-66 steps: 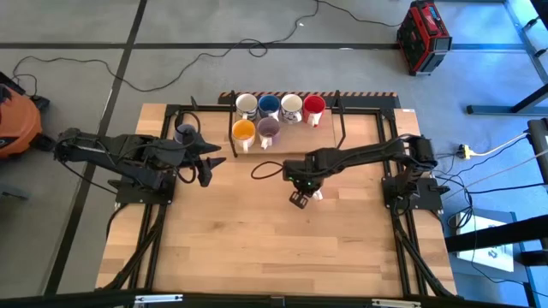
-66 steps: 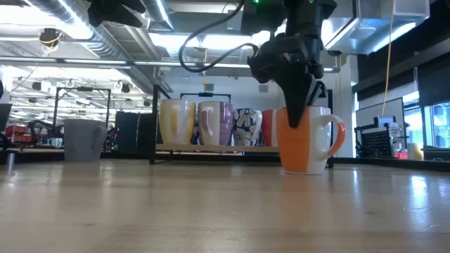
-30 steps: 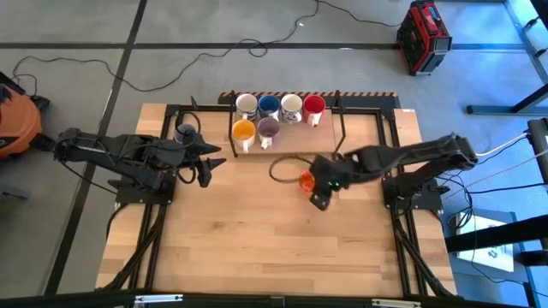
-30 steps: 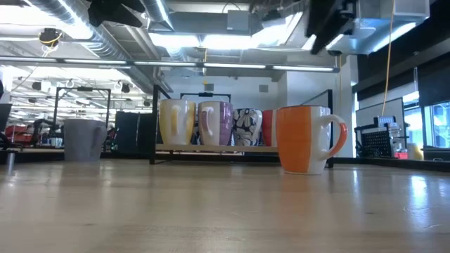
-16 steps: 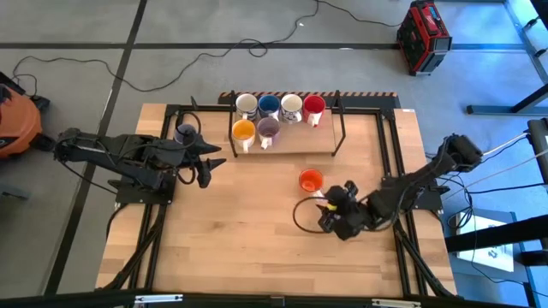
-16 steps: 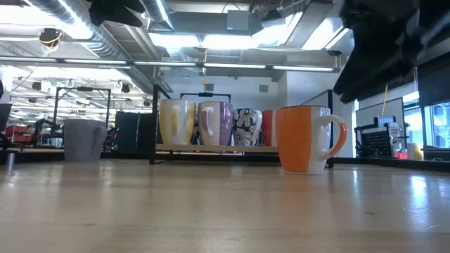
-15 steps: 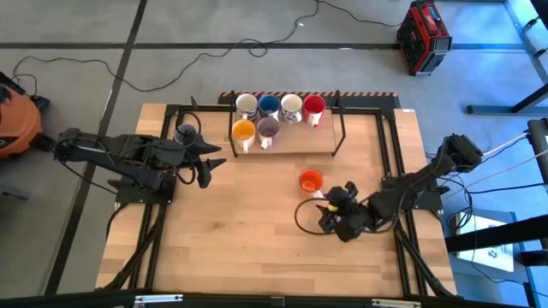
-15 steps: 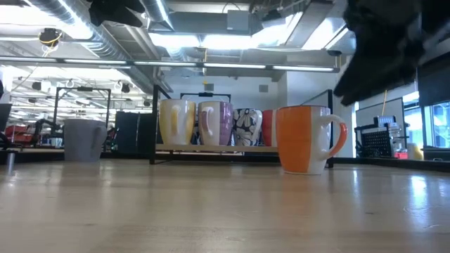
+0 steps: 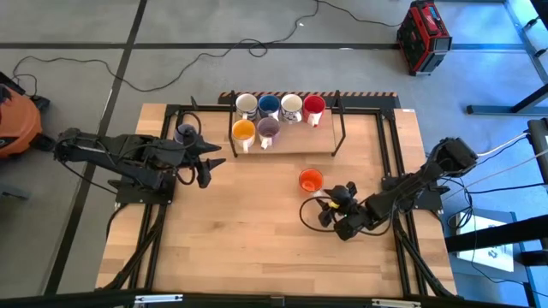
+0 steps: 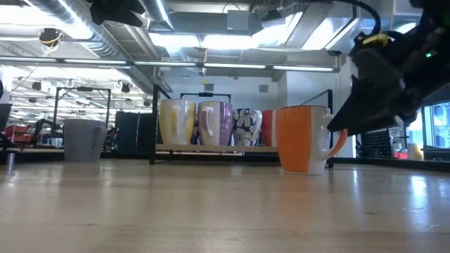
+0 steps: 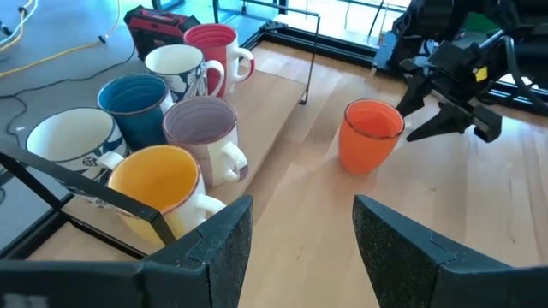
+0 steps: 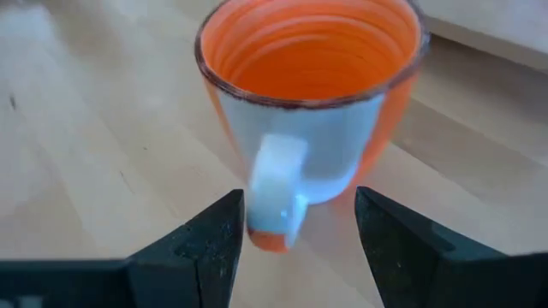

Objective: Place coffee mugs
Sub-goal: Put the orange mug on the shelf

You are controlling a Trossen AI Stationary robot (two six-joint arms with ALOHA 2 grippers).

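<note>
My left gripper (image 9: pixel 216 160) hangs over the left side of the table (image 9: pixel 240 248), its two fingers (image 11: pixel 214 248) spread wide with nothing between them. Just behind my left arm a grey-lavender mug (image 9: pixel 184 133) stands alone near the table's back left part; in the low view it shows as a pale mug at the far left (image 10: pixel 84 139).

Moving toward the middle, six mugs sit grouped on a raised wooden board (image 9: pixel 295 141) at the back of the table. The front pair is the yellow-orange mug (image 9: pixel 244 131) and, touching it on the right, the purple mug (image 9: pixel 269 129). Behind them runs a row of four: the cream mug (image 9: pixel 247 105), the blue mug (image 9: pixel 269 106), the white mug (image 9: pixel 291 105) and the red mug (image 9: pixel 314 107).

Further right, the orange mug (image 9: pixel 310 180) stands upright on the bare tabletop, well apart from the group and in front of the board. Its inside is orange, its handle (image 12: pixel 276 192) white, and the handle points toward my right gripper (image 9: pixel 329 210).

That gripper sits low over the table just beside the orange mug, on its handle side. Its fingers (image 12: pixel 201 248) stand wide apart, empty, and are not touching the mug; the handle lines up with the gap between them.
</note>
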